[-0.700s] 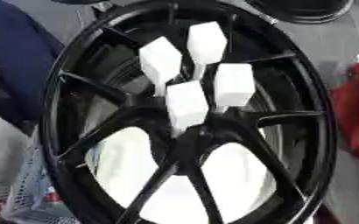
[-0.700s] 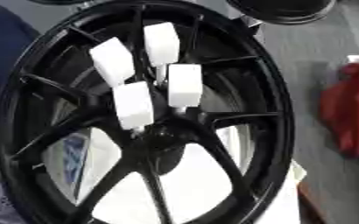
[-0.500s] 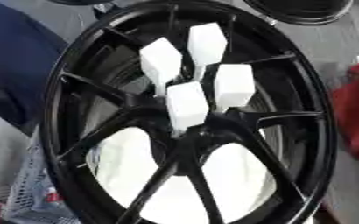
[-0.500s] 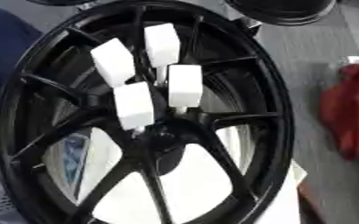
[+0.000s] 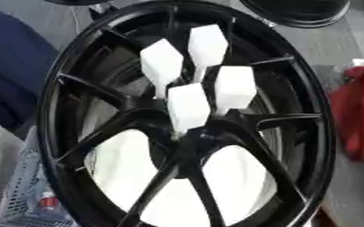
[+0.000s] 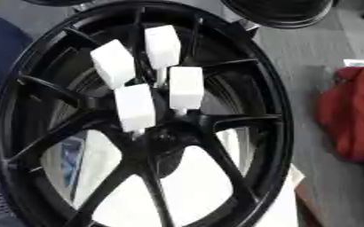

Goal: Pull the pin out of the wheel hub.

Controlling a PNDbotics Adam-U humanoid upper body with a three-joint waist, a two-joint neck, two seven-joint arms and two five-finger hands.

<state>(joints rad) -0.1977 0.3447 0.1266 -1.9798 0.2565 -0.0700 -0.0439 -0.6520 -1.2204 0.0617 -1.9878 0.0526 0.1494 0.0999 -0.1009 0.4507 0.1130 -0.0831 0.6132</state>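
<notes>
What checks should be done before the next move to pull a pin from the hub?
1. Hands in view: not ok. Neither hand shows in either view.
2. Pins located: ok. Four white pins stand clustered above the hub.
3. Pins seated: ok. All four have their narrow ends toward the hub.
4. Access to pins: ok. Nothing covers them; the wheel faces the camera.
5. Which pin to take: cannot tell.
6. Surroundings: a red thing lies right of the rim, apart from it: ok.

Soft, even light — slightly blurred throughout
</notes>
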